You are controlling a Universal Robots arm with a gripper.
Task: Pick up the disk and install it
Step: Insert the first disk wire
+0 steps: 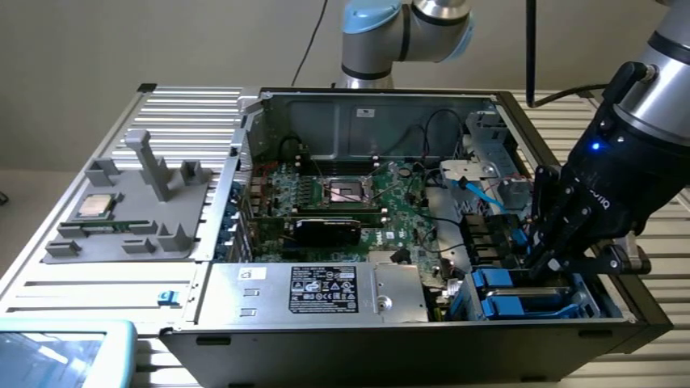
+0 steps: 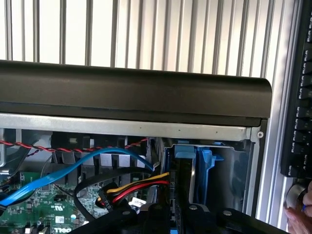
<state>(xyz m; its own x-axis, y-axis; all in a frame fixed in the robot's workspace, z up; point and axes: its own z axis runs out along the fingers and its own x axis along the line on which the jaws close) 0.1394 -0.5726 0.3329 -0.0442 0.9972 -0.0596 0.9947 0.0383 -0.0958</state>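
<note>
My gripper (image 1: 550, 260) reaches down into the drive bay at the exterior view's right end of the open computer case (image 1: 356, 109). In the wrist view its black fingers (image 2: 195, 214) are shut on the disk (image 2: 184, 170). The disk is seen edge-on as a dark slab, with its bright blue bracket (image 2: 204, 161) beside it. It stands upright inside the metal bay, just below the case's black rim (image 2: 136, 95). In the exterior view the gripper body hides most of the disk.
Another blue-bracketed drive unit (image 1: 515, 305) sits in the bay beside the gripper. Blue, red and yellow cables (image 2: 122, 187) run close to the bay. A grey fixture tray (image 1: 129, 234) with a processor chip (image 1: 95, 206) lies outside the case. A hand (image 2: 298, 214) shows near a keyboard (image 2: 302, 97).
</note>
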